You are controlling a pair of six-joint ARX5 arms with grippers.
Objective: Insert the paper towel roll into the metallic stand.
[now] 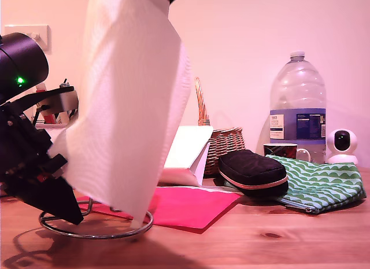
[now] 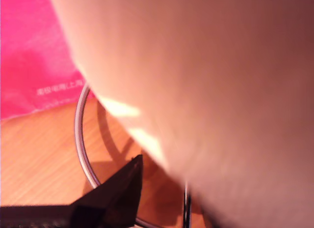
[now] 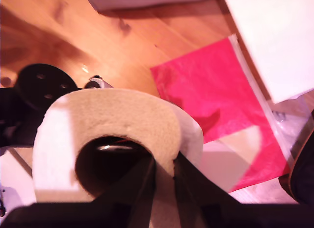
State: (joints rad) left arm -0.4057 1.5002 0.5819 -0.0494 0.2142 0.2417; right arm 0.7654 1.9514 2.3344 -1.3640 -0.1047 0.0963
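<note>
While the paper towel roll (image 1: 132,101) hangs tilted over the ring base of the metallic stand (image 1: 95,227) in the exterior view, its lower end is just above the ring and a loose sheet spreads toward that view's left. A black arm (image 1: 26,159) sits at the exterior view's left, its tip down by the ring. Behind the roll lie a pink sheet (image 1: 188,205) on the wooden table (image 1: 260,240), a white folded package (image 1: 188,153), a wicker basket (image 1: 222,143), a black pouch (image 1: 253,172), a green patterned bag (image 1: 318,182), a mug (image 1: 283,150), a large water bottle (image 1: 298,107) and a small white camera (image 1: 342,144). The roll hides the stand's upright loop here.

From the first wrist view, the roll (image 2: 211,90) fills most of the picture, very close and blurred. Below it the stand's chrome ring (image 2: 81,139) curves over the table (image 2: 39,159), with the pink sheet (image 2: 29,56) beyond. Only one dark finger (image 2: 120,193) of my first gripper shows, so I cannot tell whether it is apart or together.

From the second wrist view, I look down on the roll's top end (image 3: 117,125) and its hollow core. My second gripper (image 3: 164,189) is clamped on the roll's wall, one finger (image 3: 140,189) inside the core and the other outside. The pink sheet (image 3: 216,86), the white package (image 3: 274,37) and the table (image 3: 98,37) lie below
</note>
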